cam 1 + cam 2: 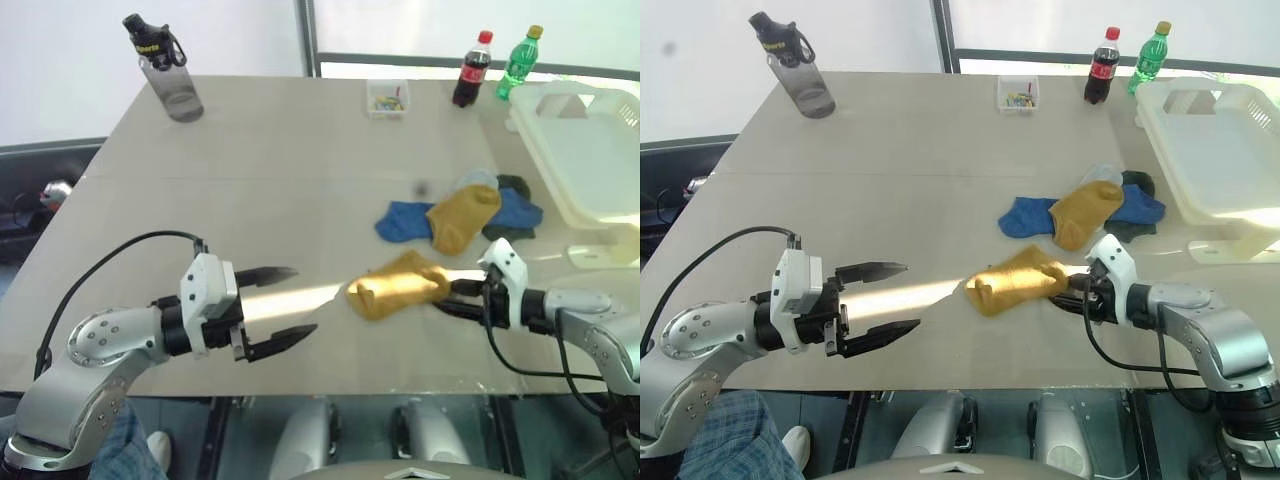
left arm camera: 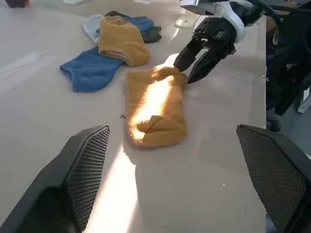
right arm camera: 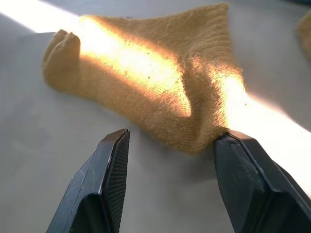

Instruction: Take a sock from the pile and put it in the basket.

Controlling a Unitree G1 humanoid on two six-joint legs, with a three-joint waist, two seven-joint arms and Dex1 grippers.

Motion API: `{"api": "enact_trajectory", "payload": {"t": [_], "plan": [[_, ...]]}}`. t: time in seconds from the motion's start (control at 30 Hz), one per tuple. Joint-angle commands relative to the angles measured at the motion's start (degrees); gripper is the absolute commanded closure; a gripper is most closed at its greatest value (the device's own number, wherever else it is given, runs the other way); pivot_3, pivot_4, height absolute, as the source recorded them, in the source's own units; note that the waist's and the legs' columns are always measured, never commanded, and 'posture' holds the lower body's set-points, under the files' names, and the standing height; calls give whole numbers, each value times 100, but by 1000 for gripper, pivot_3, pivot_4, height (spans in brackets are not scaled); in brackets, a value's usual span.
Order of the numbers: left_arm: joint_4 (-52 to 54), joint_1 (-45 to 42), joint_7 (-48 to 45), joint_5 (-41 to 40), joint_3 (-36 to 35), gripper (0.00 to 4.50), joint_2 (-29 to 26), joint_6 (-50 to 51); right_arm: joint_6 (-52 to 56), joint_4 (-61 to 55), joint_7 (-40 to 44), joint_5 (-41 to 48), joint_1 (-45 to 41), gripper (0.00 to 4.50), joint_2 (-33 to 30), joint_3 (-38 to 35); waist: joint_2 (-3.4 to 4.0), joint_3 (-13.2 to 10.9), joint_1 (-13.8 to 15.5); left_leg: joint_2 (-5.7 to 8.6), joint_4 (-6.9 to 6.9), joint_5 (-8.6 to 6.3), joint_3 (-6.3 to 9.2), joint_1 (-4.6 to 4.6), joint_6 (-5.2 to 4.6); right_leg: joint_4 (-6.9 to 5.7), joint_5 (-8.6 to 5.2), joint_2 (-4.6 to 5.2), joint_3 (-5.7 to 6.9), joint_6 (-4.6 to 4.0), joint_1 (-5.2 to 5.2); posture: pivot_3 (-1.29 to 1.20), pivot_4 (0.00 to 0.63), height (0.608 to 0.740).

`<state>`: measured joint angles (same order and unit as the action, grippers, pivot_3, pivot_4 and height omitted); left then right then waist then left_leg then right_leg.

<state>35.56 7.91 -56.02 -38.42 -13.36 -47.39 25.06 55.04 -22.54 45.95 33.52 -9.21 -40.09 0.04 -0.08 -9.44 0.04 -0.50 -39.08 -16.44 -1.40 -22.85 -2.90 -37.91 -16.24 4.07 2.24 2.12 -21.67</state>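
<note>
Ribbed mustard sock (image 1: 397,286), soft, toe folded.

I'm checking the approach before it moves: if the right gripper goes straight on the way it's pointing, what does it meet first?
Most likely the lone mustard-yellow sock lying apart from the pile. The right gripper points at its near edge with jaws open, one fingertip seemingly already at the fabric.

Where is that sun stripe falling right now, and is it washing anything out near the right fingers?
Left eye view: a bright sun stripe crosses the beige table from the left gripper onto the lone mustard-yellow sock. Right wrist view: the glare bleaches that sock's ribbing and the table beside the right gripper, whose open fingers stay readable. Left wrist view: the same stripe whitens the sock's middle.
</note>
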Motion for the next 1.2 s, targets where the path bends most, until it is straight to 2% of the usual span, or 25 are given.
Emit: {"api": "enact_trajectory", "payload": {"t": [0.03,0.4,0.83,1.2], "plan": [[212,6,4,-56,-135,0,-51,-41,306,-454,-14,435,43,1764,107,-2,1,0,1,0,0,-1,0,0,-2,0,0,0,0,0,-1,0,150,740],[226,-14,42,-70,-144,0,-63,-13,941,-869,-370,1191,22,1764,409,6,0,0,2,0,0,-9,2,-1,-14,2,0,2,0,0,-1,0,150,740],[237,0,37,-80,-169,0,-87,-25,133,-253,-283,741,-140,1764,34,-279,0,0,14,0,1,-6,1,-1,-10,1,0,-1,1,-1,-1,0,150,740],[210,48,-10,-42,-187,0,-78,-104,-191,-119,-279,514,-179,1764,-2,-61,0,0,47,0,0,-2,0,-1,-4,1,0,-1,0,0,-1,0,150,740]]}}
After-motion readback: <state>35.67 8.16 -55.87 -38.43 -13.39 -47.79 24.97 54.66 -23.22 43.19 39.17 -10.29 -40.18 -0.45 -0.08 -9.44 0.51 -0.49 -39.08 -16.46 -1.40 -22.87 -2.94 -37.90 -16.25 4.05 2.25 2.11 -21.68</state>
